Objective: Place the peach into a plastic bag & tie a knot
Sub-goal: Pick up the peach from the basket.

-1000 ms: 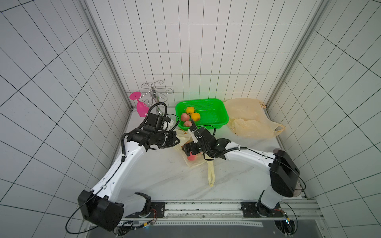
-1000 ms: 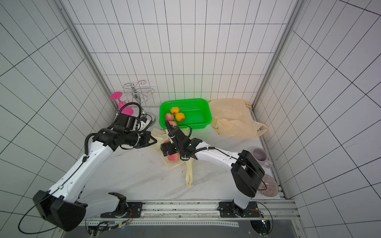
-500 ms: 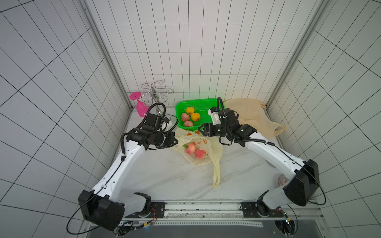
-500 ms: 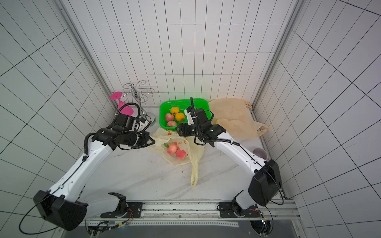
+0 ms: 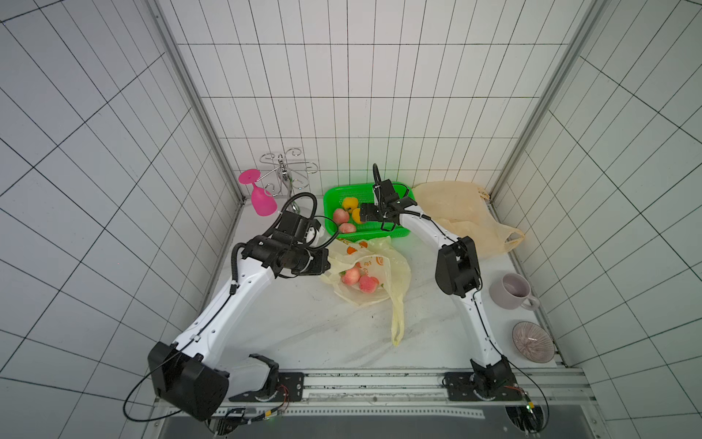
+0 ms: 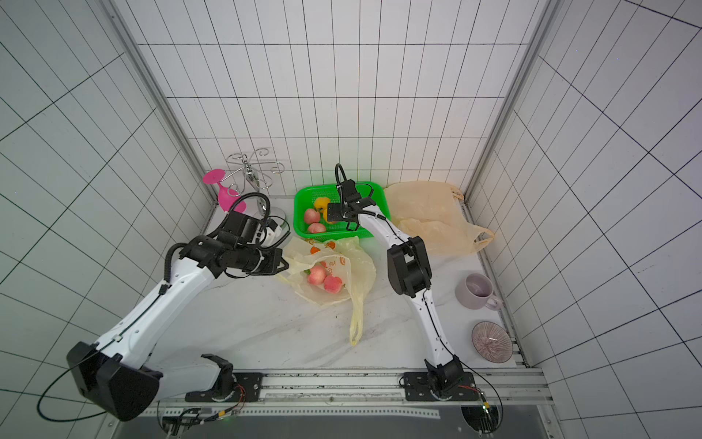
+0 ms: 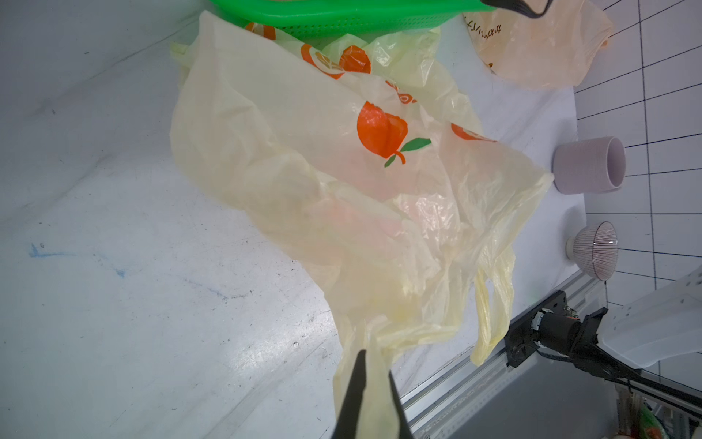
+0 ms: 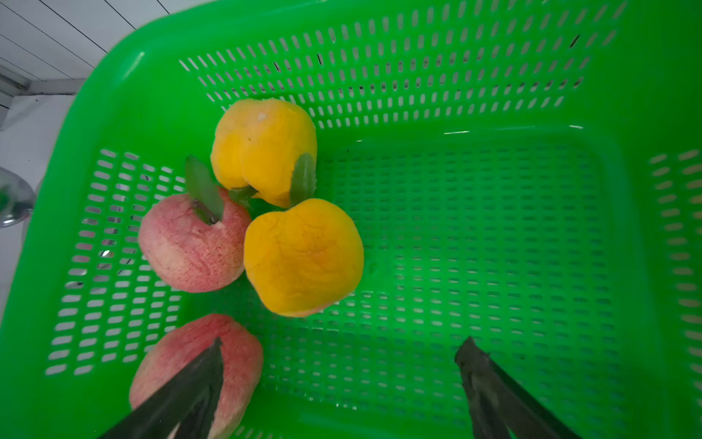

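Marble tabletop (image 5: pixel 304 327) bears a plastic bag (image 7: pixel 304 171) printed with orange fruit motifs (image 7: pixel 381 131).

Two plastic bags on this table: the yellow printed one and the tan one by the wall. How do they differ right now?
The yellow bag holds two pink peaches; the tan bag shows no fruit inside. The left pincer is shut on the yellow bag's edge; nothing grips the tan bag. The yellow bag lies in front of the green basket, the tan bag beside it. Both are thin handled bags, not yet knotted.
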